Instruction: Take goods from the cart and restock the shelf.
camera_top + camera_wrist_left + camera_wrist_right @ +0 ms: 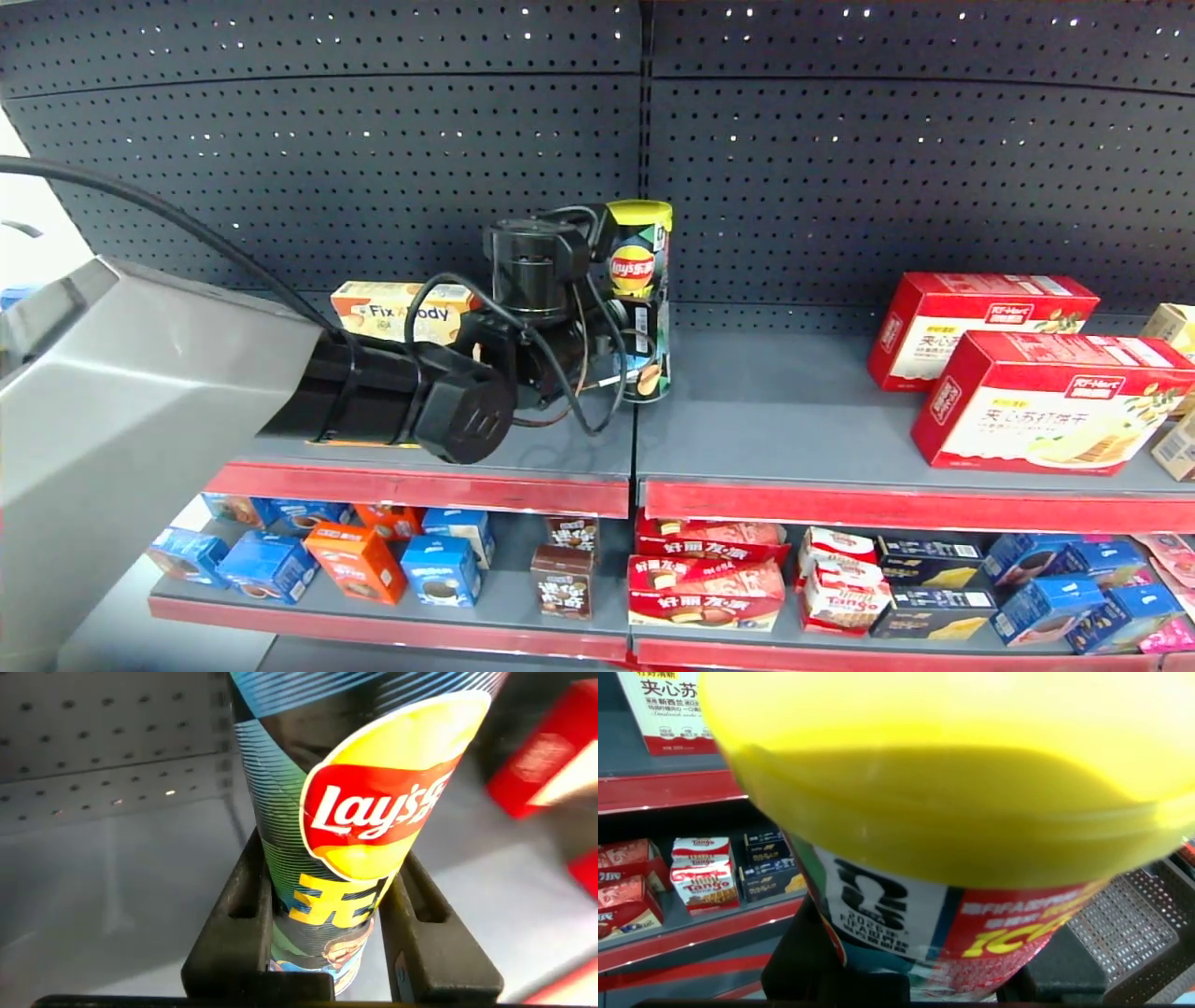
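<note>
A tall chips can [640, 280] with a yellow lid stands upright on the grey top shelf [766, 411], near its middle. My left gripper [631, 353] reaches in from the left and is shut on the can's lower half. In the left wrist view the can [374, 812] sits between the two black fingers [234, 924], which press against its sides; the left gripper [332, 859] holds it close to the shelf board. My right gripper [924, 957] is shut on a second can [906, 915], whose yellow lid [952, 775] looms close to that camera.
A flat yellow box [401, 313] lies behind my left arm. Two red biscuit boxes [1046, 401] sit at the shelf's right, with bare board between them and the can. The lower shelf [392, 621] holds several small boxes. A cart's mesh [1125, 919] is beside the right gripper.
</note>
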Robot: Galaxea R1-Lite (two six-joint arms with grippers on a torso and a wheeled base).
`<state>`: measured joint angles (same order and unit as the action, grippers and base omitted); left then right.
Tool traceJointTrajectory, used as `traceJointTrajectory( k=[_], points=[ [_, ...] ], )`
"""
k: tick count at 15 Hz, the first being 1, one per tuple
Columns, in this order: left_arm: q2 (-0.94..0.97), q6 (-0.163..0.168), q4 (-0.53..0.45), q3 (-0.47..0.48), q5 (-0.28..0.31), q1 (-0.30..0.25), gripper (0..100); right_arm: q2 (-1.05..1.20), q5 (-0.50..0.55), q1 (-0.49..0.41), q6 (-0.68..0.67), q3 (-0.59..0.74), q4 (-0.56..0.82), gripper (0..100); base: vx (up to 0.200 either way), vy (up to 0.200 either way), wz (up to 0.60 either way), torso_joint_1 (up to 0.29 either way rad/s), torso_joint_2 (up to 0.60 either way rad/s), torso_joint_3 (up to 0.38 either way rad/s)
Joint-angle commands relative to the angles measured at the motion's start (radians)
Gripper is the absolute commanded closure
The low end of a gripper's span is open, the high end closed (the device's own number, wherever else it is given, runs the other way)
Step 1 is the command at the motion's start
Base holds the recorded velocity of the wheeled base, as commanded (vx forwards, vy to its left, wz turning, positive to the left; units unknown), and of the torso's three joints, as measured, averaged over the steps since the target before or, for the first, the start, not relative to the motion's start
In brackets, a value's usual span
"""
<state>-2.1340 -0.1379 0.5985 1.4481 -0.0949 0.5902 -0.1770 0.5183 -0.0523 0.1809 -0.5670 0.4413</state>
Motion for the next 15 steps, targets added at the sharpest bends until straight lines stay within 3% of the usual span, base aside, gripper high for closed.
traceJointTrajectory(
  k=[1, 5, 15],
  points=[
    [0.048, 0.0, -0.002, -0.032, -0.002, 0.031, 100, 0.001, 0.0, 0.002, 0.0, -0.001, 0.001, 100, 0.0, 0.0, 0.0, 0.0, 0.0, 0.0],
    [0.069, 0.0, 0.0, -0.094, -0.023, 0.08, 100, 0.002, 0.0, 0.002, 0.0, 0.003, 0.001, 100, 0.0, 0.0, 0.0, 0.0, 0.0, 0.0],
    [0.068, -0.009, 0.007, -0.179, -0.071, 0.08, 100, 0.002, -0.003, 0.003, 0.0, 0.013, 0.001, 100, 0.0, 0.0, 0.0, 0.0, 0.0, 0.0]
  ],
)
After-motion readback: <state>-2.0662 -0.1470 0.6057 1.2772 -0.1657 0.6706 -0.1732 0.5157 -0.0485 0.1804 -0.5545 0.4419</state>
